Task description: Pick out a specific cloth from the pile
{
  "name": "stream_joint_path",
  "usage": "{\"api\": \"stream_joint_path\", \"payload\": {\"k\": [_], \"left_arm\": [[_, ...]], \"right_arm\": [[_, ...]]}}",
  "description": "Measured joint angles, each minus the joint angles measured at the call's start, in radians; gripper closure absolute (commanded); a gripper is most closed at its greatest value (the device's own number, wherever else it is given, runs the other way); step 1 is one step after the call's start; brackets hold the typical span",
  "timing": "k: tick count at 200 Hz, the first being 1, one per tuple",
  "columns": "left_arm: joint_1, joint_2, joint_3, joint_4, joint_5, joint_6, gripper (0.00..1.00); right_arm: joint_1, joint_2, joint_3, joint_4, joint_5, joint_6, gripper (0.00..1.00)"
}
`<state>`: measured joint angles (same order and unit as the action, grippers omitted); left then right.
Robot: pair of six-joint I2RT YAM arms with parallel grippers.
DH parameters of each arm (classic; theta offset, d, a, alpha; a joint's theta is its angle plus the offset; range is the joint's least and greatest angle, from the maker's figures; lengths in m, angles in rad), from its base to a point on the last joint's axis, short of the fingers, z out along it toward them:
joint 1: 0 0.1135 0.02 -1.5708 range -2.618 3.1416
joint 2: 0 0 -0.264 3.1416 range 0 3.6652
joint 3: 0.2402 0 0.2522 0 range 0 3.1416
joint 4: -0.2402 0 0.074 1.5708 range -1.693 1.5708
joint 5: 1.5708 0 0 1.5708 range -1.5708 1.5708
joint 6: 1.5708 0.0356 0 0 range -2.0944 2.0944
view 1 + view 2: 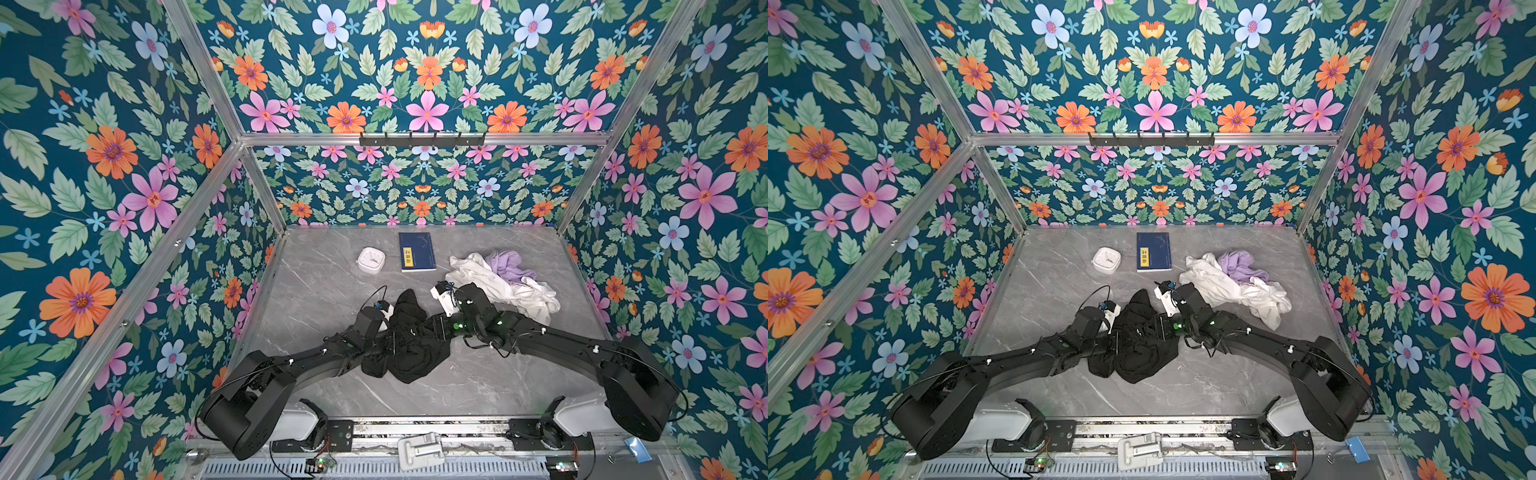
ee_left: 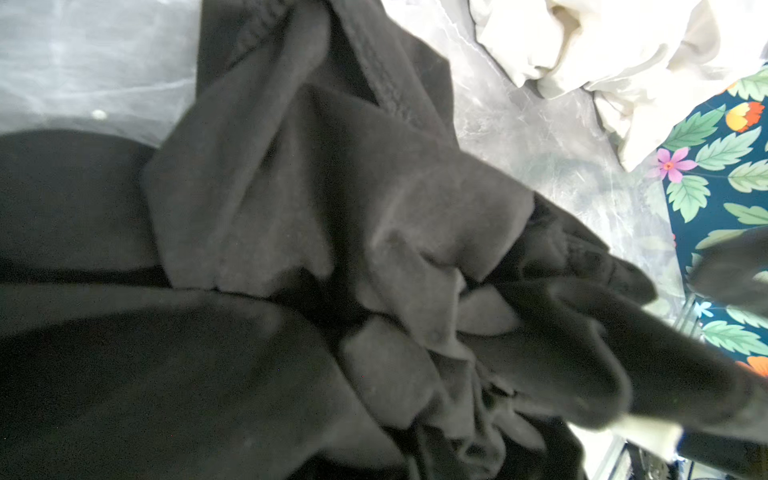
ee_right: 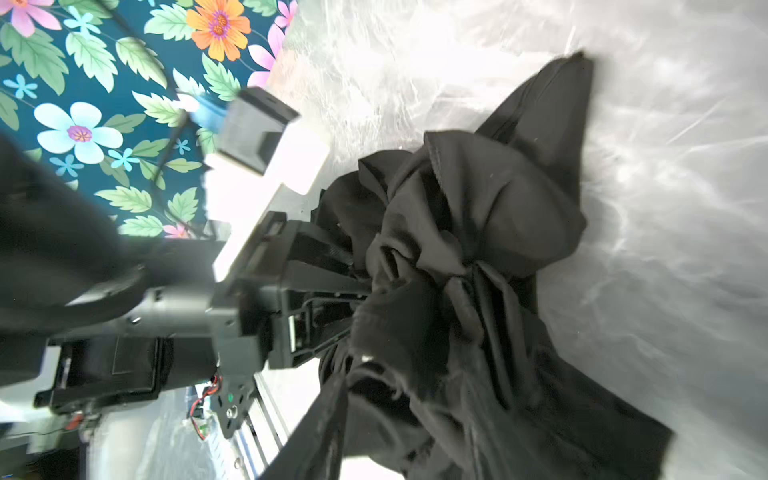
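Grey marble-look table (image 1: 478, 382), bearing all items. The cloth (image 1: 411, 345): black, crumpled at near centre between both arms, apart from the pile (image 1: 498, 282) of white and lavender garments at far right. Left gripper (image 3: 349, 274): fingers sunk in gathered folds, clamped on the cloth. Right gripper (image 1: 430, 328): against the cloth, jaws hidden, grip cannot be told. Blue book (image 1: 417, 251) and white clock (image 1: 371, 260): far centre, side by side.

Bright and even from overhead in both top views, with only soft, faint shadows on the grey table (image 1: 332, 291) and wide-angle bowing of the frame rails (image 1: 199, 62) toward the edges. Blown out to near white on that table in the right wrist view, smeared over the left arm (image 3: 62, 249); dim, perhaps slightly soft-focused, across the black cloth (image 2: 291, 208) in the left wrist view.
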<state>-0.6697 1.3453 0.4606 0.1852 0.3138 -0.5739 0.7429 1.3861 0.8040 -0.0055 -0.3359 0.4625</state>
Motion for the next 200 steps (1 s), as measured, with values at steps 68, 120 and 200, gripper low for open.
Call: {"api": "stream_joint_path", "payload": {"k": [68,120,200], "left_arm": [[0.0,-0.198,0.119,-0.181,-0.068,0.056,0.18],[0.0,-0.281,0.226,-0.299,-0.159,0.106,0.08],[0.014,-0.383,0.227,-0.33,-0.583,0.18,0.07]], "right_arm": [[-0.003,-0.266,-0.021,-0.167,0.124,-0.054,0.49],[-0.097,-0.474,-0.053,-0.285,0.229,-0.083,0.49],[-0.373,-0.814,-0.274,-0.311,0.538,-0.222,0.18]]}}
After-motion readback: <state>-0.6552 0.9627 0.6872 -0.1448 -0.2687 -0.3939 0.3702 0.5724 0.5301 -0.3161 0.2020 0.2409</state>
